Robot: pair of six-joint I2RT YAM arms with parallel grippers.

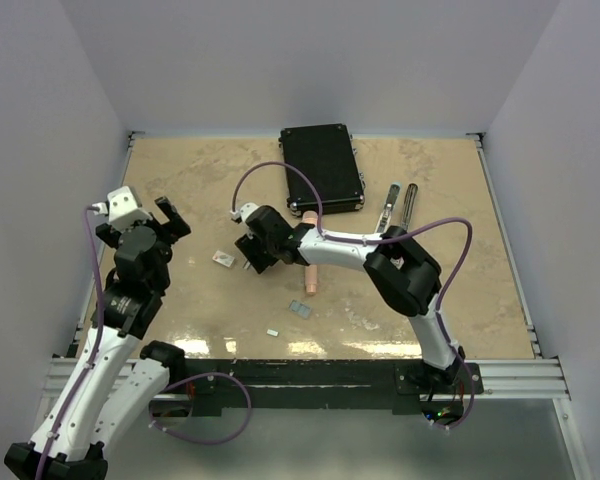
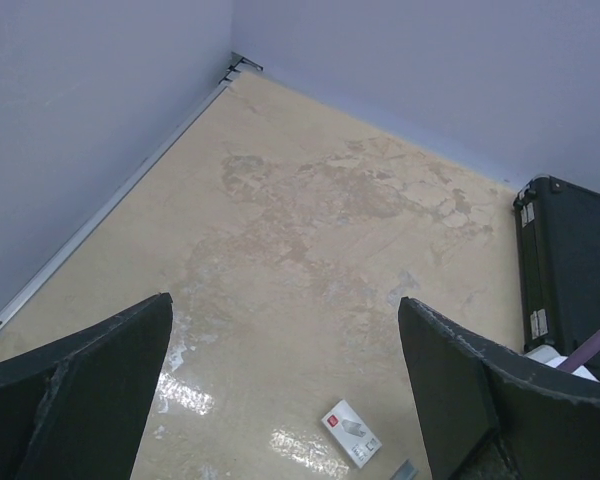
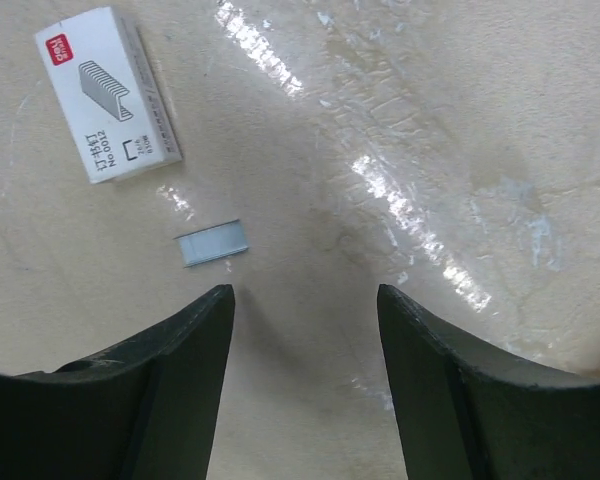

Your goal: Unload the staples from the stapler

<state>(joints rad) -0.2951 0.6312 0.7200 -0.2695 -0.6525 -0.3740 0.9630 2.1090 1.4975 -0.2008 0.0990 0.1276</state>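
Since right end effector [image 3: 305, 295] is spread, empty | staples [image 3: 211, 243] lie just off one fingertip [image 3: 212, 312], near box [image 3: 105, 95] | imo recentre b4 pinching | left end effector [image 2: 285, 305] spread too

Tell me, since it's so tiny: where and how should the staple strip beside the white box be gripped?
Probably pinch the staple strip across its long edges, from straight above: it lies flat on the table, clear of the white box.
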